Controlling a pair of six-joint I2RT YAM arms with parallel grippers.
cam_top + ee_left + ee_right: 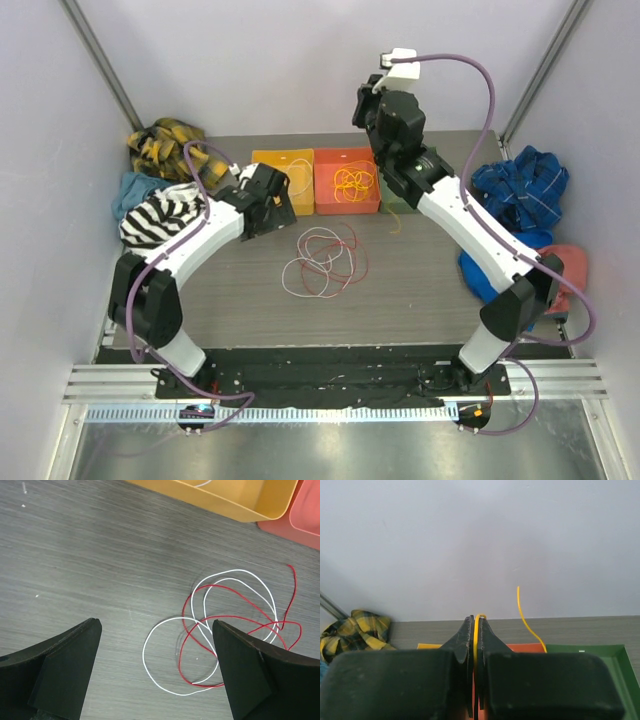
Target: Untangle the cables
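Note:
A tangle of white cable (300,275) and red cable (345,245) lies in loose loops on the grey table. In the left wrist view the white loops (165,682) and the red loops (240,597) cross each other. My left gripper (156,624) is open and empty just above the tangle's left part; in the top view it (280,205) is at the tangle's upper left. My right gripper (476,622) is shut on a yellow cable (476,645), raised above the bins (372,100). The cable's free end (522,610) curls up to the right. More yellow cable (352,182) is coiled in the orange-red bin.
A yellow bin (268,158) holding a white wire, an orange-red bin (325,195) and a green bin (605,655) stand in a row at the back. Plaid cloth (165,145) and striped cloth (160,215) lie at the left, blue cloth (520,185) at the right.

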